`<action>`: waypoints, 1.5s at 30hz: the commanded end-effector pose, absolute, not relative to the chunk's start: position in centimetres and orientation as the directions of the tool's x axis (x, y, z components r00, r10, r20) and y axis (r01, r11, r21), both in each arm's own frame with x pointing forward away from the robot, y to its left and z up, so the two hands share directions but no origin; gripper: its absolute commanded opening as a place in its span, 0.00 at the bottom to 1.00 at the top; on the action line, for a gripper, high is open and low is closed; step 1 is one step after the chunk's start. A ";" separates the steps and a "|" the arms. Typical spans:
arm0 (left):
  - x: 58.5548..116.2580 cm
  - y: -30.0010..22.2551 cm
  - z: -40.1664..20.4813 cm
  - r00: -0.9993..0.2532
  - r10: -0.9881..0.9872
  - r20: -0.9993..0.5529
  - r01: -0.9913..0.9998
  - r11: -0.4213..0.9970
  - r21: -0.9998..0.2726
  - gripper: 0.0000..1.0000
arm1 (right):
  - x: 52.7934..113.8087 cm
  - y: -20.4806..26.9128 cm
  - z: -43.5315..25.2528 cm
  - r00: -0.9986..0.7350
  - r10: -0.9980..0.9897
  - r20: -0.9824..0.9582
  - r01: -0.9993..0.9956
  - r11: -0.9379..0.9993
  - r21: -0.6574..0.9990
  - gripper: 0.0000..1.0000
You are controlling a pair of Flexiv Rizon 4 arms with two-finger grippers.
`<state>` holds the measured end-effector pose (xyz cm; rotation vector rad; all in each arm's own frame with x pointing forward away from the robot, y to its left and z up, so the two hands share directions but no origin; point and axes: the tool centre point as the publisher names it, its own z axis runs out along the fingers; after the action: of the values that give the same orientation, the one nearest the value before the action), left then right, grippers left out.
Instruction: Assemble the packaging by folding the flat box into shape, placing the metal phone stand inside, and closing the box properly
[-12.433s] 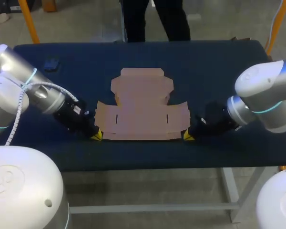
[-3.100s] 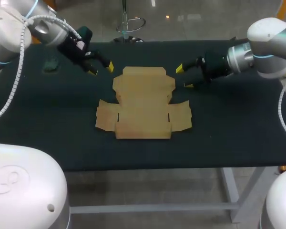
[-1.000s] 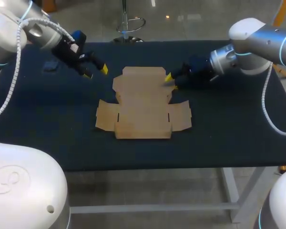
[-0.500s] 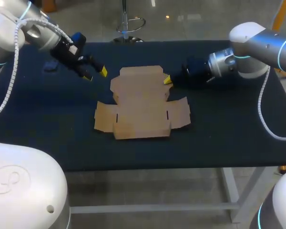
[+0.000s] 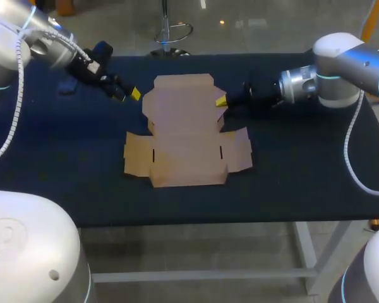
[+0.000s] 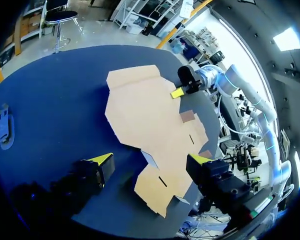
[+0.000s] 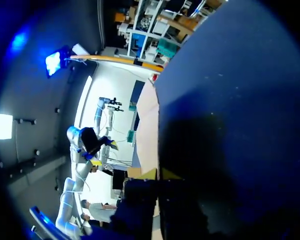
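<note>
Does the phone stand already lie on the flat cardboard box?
No, the phone stand lies on the bare table, well apart from the cardboard box.

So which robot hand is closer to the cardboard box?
Right. The right hand grips the flat box at its far right edge. The left hand hangs open off the far left corner, not touching it.
</note>
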<state>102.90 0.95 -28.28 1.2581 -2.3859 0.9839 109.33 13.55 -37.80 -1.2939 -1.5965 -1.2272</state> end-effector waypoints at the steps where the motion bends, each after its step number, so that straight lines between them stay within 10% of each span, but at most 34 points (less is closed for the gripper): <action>1: 100.8 0.6 -27.9 -0.643 -0.612 0.460 -0.742 0.351 -0.570 1.00 | 109.1 13.2 -36.8 -0.252 0.235 0.939 0.968 0.045 0.249 0.00; 45: 104.2 0.9 -26.8 -0.823 -0.518 0.233 -0.426 0.292 -0.856 1.00 | 107.1 12.2 -29.8 -0.591 0.059 0.805 0.807 0.023 0.591 0.00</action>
<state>103.28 0.97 -26.30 0.9827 -2.6117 1.6414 107.01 12.40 -29.88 -0.8949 -1.7142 -1.6212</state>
